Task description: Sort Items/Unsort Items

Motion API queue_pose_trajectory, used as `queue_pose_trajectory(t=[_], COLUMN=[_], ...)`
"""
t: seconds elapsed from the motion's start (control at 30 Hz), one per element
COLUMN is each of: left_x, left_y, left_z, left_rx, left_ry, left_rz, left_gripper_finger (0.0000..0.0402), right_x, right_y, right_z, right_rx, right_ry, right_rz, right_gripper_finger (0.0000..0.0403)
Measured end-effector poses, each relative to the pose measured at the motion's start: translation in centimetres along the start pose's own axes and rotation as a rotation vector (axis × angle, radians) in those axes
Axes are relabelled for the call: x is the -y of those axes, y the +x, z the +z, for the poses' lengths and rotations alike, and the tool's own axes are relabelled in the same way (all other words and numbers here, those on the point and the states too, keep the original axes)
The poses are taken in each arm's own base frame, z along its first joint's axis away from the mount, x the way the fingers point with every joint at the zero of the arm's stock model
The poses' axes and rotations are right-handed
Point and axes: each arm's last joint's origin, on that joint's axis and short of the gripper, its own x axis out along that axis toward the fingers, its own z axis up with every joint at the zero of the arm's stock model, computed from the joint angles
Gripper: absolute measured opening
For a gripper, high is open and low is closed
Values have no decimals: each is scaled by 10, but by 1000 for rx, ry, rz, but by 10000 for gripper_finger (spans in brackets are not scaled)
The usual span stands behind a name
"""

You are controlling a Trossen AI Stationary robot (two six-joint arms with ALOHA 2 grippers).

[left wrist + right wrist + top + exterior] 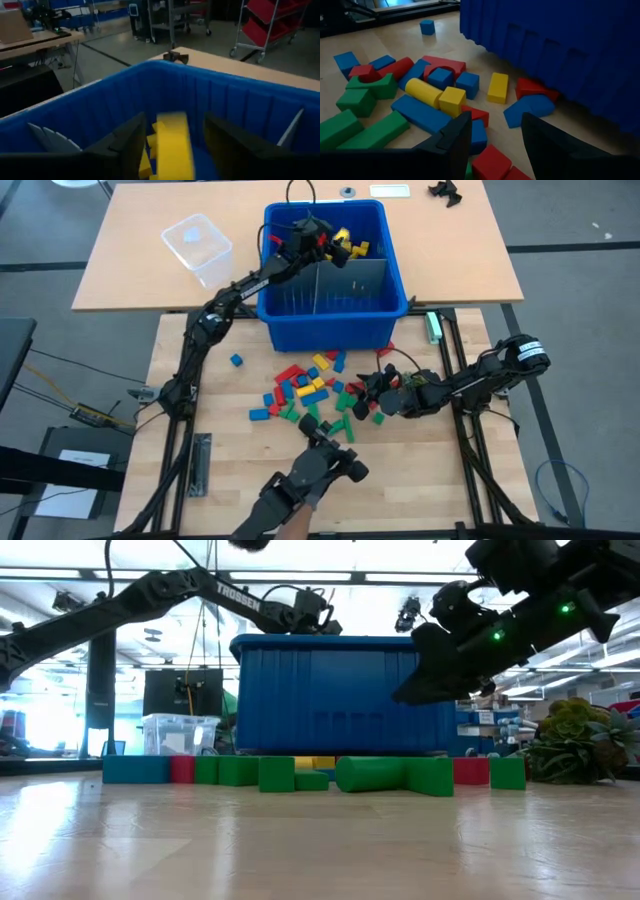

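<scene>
The items are small toy blocks in red, yellow, green and blue. Most lie in a loose pile on the table in front of the blue bin. Several yellow ones lie inside the bin at its far side. My left gripper reaches over the bin's far left part, open, and a blurred yellow block shows between its fingers. My right gripper hovers low at the pile's right end, open, with nothing between its fingers. My left gripper has the yellow block between its open fingers, above the bin's inside. A gap shows between the block and one finger. Whether the other finger touches the block, I cannot tell.
Grey slotted dividers stand upright inside the bin. A clear plastic tub sits on the far table at the left. One blue block lies apart to the pile's left. A dark device juts in from the near edge.
</scene>
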Motion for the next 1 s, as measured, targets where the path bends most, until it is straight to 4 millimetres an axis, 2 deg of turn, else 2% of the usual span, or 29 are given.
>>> queue_pose_trajectory(t=[0.07, 0.13, 0.3, 0.4, 0.5, 0.6, 0.7, 0.8, 1.0], left_x=[-1, 0, 8, 17, 30, 46, 59, 69, 91], left_y=[-2, -10, -51, -76, -107, -147, -186, -223, -280], left_z=[6, 20, 69, 90, 113, 141, 162, 175, 180], left_rx=[7, 22, 66, 43, 42, 88, 109, 89, -16], left_ry=[-2, -5, -10, 53, 104, 133, 158, 216, 272], left_rz=[-7, -13, -45, -74, -124, -254, -311, -308, -379], left_gripper_finger=[229, 243, 249, 242, 234, 229, 228, 228, 227], right_x=[0, 0, -1, -2, -3, -3, -3, -4, -6], right_y=[0, 0, -1, -2, -3, -3, -3, -4, -6], right_z=[0, 0, -1, -1, -2, -2, -2, -3, -3], right_rx=[-1, -2, -3, -4, -4, -4, -11, -19, -20], right_ry=[-2, -3, -5, -9, -20, -21, -22, -26, -29], right_rz=[2, 4, 4, 9, 15, 15, 27, 48, 59], right_gripper_finger=[171, 171, 171, 171, 171, 171, 171, 171, 171])
